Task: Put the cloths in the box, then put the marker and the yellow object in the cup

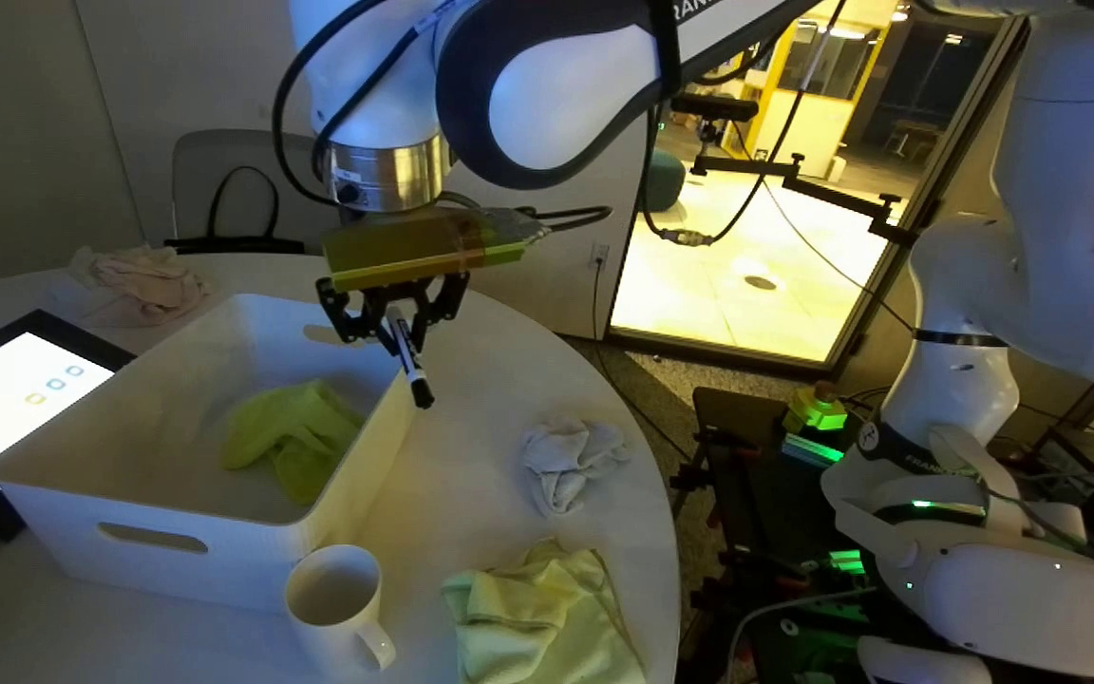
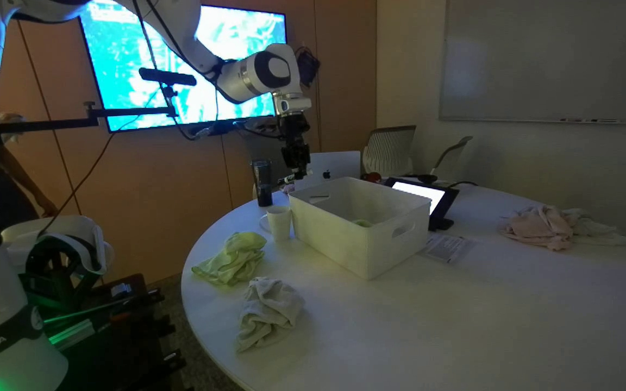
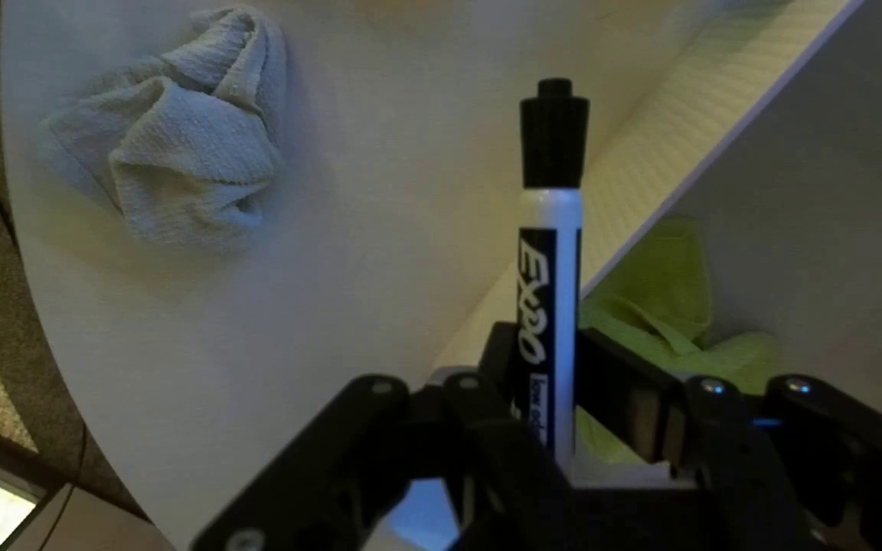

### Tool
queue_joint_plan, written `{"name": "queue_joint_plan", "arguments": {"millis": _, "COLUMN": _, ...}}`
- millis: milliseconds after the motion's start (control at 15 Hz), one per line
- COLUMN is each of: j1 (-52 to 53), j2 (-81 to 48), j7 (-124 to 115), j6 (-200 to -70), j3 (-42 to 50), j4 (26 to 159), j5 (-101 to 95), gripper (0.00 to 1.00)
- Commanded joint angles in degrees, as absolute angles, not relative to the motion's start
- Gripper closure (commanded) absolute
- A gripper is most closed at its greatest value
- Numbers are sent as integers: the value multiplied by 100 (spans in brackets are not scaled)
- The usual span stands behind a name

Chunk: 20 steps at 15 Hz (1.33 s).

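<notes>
Exterior view, L to R: white box (image 1: 234, 560) w/ bright yellow-green cloth (image 1: 291, 437) inside; cup (image 1: 333, 622) upright just beside box on surface (image 1: 480, 446); end effector (image 1: 404, 337) above surface, clamped on marker (image 1: 409, 364), which tilts cap-end down; then pale yellow-green cloth (image 1: 542, 617), crumpled on surface, & white-grey cloth (image 1: 568, 463) near it, also crumpled.

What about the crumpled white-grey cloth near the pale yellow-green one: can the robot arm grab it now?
Probably not: its black tool is closed on the slim black-and-white marker. Otherwise the way looks free: the cloth lies uncovered on the rounded white table.
</notes>
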<state>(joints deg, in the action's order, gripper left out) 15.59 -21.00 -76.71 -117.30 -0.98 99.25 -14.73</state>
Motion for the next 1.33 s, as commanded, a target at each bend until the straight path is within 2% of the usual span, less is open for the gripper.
{"name": "queue_joint_plan", "arguments": {"millis": 0, "j1": 1737, "j2": -2681, "j7": -7733, "j6": -11261, "j3": -136, "j4": 8932, "j5": -1724, "gripper": 93}}
{"name": "queue_joint_plan", "arguments": {"millis": 400, "j1": 1916, "j2": -3126, "j7": -7116, "j6": -11310, "j3": -269, "j4": 8251, "j5": -1608, "gripper": 93}}
{"name": "queue_joint_plan", "arguments": {"millis": 1267, "j1": 2183, "j2": -3008, "j7": -4896, "j6": -12473, "j3": -654, "j4": 9094, "j5": -1491, "gripper": 93}}
